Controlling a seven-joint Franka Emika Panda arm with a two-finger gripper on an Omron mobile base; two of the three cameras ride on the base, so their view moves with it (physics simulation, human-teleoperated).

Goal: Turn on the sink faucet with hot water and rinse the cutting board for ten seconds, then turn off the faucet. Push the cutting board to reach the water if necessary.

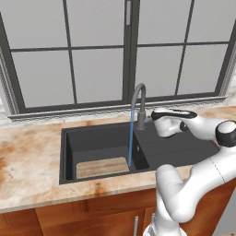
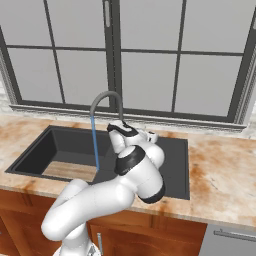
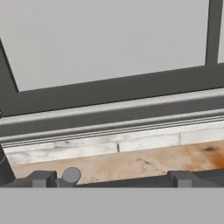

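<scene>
The brown stone counter runs across the middle of the frame, holding the dark sink (set down into it).

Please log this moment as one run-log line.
faucet: on | water: hitting board's right edge | cutting board: in basin | hand: open, by lever

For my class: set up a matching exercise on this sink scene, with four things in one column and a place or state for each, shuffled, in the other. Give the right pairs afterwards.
Column one
1. cutting board
2. water
3. sink faucet
4. hand

Column two
A. falls in a thin blue stream into the basin
B. lies flat on the bottom of the sink
C. open, right by the base of the faucet
D. stands at the back rim, spout arching over the basin

Pairs: 1-B, 2-A, 3-D, 4-C
</scene>
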